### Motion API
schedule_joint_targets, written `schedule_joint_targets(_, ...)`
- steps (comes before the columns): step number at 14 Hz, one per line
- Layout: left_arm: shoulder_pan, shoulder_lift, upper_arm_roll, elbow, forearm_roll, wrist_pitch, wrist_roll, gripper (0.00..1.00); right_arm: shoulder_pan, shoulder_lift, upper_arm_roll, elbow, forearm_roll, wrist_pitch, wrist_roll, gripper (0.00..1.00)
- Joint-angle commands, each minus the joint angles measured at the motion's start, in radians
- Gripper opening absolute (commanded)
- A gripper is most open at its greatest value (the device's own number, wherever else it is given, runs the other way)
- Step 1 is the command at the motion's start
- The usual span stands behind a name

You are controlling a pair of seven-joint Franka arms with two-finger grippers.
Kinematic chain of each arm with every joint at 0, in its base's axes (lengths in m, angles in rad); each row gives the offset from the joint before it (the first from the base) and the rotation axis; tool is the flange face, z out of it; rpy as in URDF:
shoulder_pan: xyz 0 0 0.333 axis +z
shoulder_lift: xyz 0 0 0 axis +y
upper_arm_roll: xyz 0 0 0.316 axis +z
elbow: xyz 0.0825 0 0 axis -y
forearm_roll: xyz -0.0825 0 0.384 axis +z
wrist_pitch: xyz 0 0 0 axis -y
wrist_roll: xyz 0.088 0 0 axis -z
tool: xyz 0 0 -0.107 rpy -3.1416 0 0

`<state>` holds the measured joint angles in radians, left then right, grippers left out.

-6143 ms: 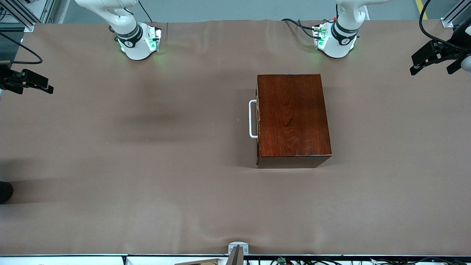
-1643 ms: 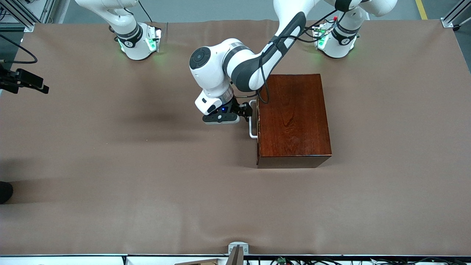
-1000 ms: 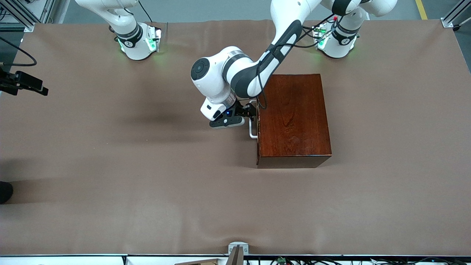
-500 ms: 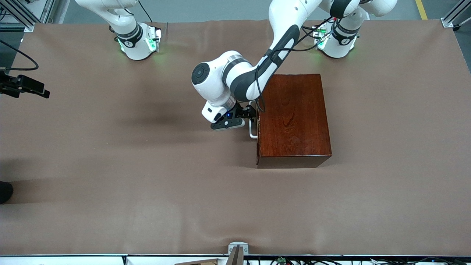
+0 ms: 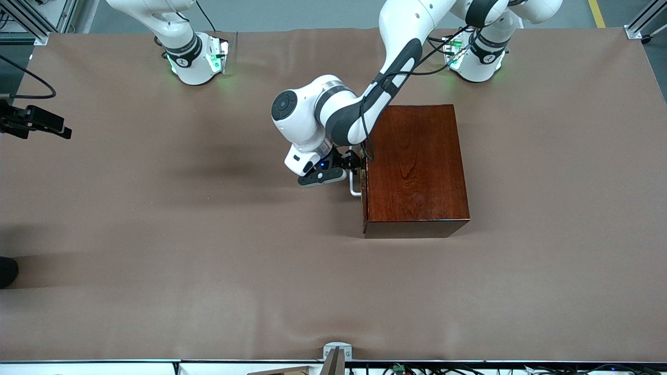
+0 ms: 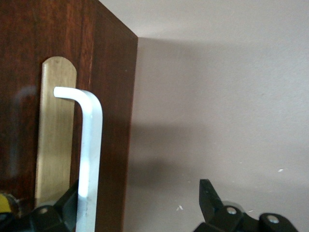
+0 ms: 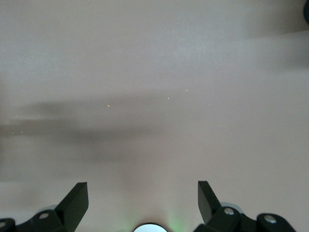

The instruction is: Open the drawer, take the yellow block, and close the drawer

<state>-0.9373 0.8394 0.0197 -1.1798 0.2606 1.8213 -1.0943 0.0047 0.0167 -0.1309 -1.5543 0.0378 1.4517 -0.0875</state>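
Here, brown cloth [image 5: 156,234] covers the table under the drawer [image 5: 414,169].

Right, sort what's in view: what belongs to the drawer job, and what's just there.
Job:
- drawer, just starting to open
- white handle
- left gripper, open, straddling the handle
- yellow block: not visible

Not in use:
- right gripper, open, waiting at the right arm's end of the table
- brown table cover
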Motion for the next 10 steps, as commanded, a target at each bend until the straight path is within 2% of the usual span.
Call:
schedule_joint_targets(1,-0.015,0.046,-0.009,0.045,0.020,0.061,-0.058,1.00,-0.002,0.008,0.002,0.026,-0.009,-0.007,-0.004,1.00)
schedule_joint_targets(10,-0.015,0.047,-0.015,0.052,-0.011,0.194,-0.137,1.00,-0.014,0.026,-0.006,0.026,-0.018,-0.007,-0.006,1.00)
